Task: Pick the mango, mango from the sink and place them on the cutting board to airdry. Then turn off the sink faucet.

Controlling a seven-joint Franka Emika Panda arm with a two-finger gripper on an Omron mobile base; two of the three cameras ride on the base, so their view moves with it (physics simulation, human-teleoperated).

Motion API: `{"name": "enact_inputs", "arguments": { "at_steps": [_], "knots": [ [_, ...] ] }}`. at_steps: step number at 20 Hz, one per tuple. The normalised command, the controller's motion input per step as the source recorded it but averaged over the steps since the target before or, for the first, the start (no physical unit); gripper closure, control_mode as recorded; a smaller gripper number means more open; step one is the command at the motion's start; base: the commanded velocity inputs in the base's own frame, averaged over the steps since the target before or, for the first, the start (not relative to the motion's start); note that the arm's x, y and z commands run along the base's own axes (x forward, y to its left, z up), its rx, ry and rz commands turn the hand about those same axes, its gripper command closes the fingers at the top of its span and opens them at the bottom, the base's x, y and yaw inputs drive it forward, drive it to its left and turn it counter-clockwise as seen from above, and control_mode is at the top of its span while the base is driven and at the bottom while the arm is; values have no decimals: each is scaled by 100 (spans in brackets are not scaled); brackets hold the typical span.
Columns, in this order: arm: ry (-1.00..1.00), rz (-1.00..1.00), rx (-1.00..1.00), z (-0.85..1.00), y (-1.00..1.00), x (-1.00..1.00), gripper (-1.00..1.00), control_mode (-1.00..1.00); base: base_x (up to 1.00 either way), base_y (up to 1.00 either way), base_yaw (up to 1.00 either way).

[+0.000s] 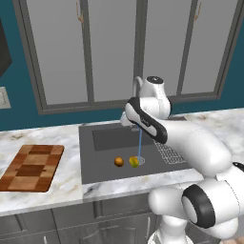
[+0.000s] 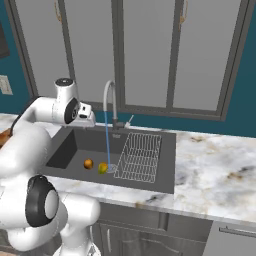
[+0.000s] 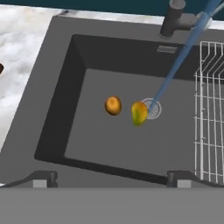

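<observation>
Reaching for the first fruit is the step you are on: both mangos lie on the floor of the sink (image 3: 57, 127), and the cutting board (image 1: 31, 167) has nothing on it. Your gripper (image 3: 111, 183) hangs high above the basin with its jaws spread wide and nothing between them. The orange-brown mango (image 3: 113, 105) sits just left of the yellow-green mango (image 3: 139, 113), which lies against the round drain (image 3: 153, 108), where the water stream (image 3: 175, 65) from the sink faucet (image 2: 111, 102) lands. My judgement is that you next need to drop straight down over one fruit; the orange-brown one looks easier, being clear of the stream. They lie close, so watch that one finger does not nudge the neighbour. A wire rack (image 2: 138, 156) fills the right side of the basin. Around the sink runs a marble counter (image 2: 215, 170), with the board well off to the left. Behind it stand tall grey-framed cabinet doors on a teal wall (image 1: 19, 114).
</observation>
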Motion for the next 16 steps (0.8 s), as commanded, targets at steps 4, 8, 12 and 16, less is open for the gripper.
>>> {"name": "enact_inputs", "arguments": {
  "at_steps": [4,8,12,16],
  "knots": [
    [0,5,0,-31,16,31,-100,-100,0,0,0],
    [0,2,0,-26,10,27,-100,-100,0,0,0],
    [1,0,0,-30,2,26,-100,-100,0,0,0],
    [0,0,0,-27,0,18,-100,-100,0,0,0]
  ]
}}
